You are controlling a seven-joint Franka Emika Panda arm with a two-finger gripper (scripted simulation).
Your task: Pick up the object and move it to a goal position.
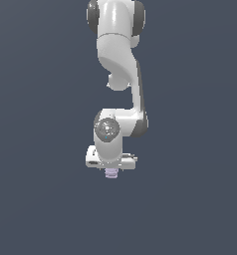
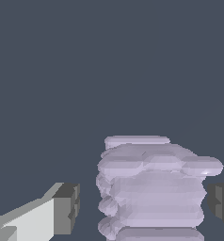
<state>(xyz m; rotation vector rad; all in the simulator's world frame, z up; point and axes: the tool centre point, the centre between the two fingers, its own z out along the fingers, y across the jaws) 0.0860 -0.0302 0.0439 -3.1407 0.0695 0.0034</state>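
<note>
The object (image 1: 111, 174) is a tiny pale lavender ribbed stubby piece just under the white hand of the arm in the exterior view. In the wrist view it (image 2: 151, 188) fills the space between the two dark-padded fingers. My gripper (image 2: 143, 207) is lowered around it, also seen in the exterior view (image 1: 111, 170). One fingertip (image 2: 66, 209) stands a small gap away from the object. The other fingertip (image 2: 222, 202) is at or almost at its side. The jaws look open, not clamped.
The surface all around is a plain dark blue-grey with no other objects, edges or markers in either view. The white arm (image 1: 121, 69) rises straight above the gripper.
</note>
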